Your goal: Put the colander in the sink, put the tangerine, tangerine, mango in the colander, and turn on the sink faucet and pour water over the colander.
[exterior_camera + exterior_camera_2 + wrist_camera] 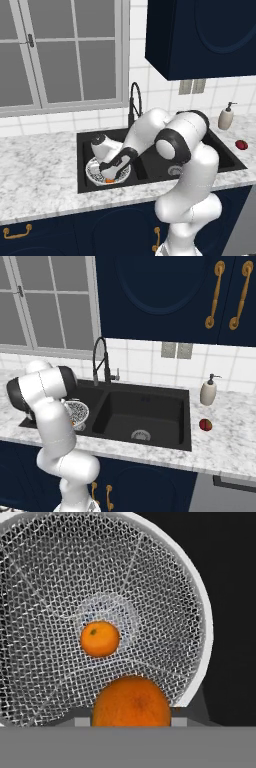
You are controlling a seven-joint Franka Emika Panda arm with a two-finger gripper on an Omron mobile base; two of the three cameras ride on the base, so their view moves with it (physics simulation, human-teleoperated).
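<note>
Gripping one tangerine [131, 702], your pincer [131, 719] hangs over the colander [165, 577] in the sink's [150, 170] left basin. You'll see the other tangerine [100, 639] at eleven o'clock from it, on the mesh floor. The mango [241, 145] sits on the desk [40, 165], well apart.

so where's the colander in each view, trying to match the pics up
Left base view: the colander sits in the left basin of the sink, lower left of centre, partly behind the gripper.
Right base view: colander at centre left, in the sink's near-left basin, half hidden by the arm.
Hand view: colander seen from above, one tangerine lying inside.
Shared landmark: the black sink faucet behind the sink in both base views.
</note>
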